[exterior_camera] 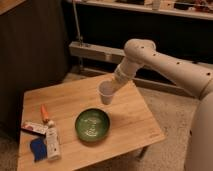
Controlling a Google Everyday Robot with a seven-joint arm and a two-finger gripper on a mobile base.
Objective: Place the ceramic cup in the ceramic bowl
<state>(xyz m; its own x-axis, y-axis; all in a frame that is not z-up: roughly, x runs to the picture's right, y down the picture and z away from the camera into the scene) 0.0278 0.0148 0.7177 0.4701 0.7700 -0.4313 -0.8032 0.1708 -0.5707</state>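
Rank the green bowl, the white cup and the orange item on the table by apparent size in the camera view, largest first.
1. Ceramic bowl.
2. Ceramic cup, held above the table by the shut gripper; being lifted may make it look slightly larger.
3. Orange item, smaller than the cup in apparent size.

Smooth off-white tubular arm (pixel 165 62), rounded elbow dotted with small dark holes, claw (pixel 111 90) at its tip.

claw (pixel 111 89) hid behind ceramic cup (pixel 106 93); arm (pixel 165 62) cut off rt
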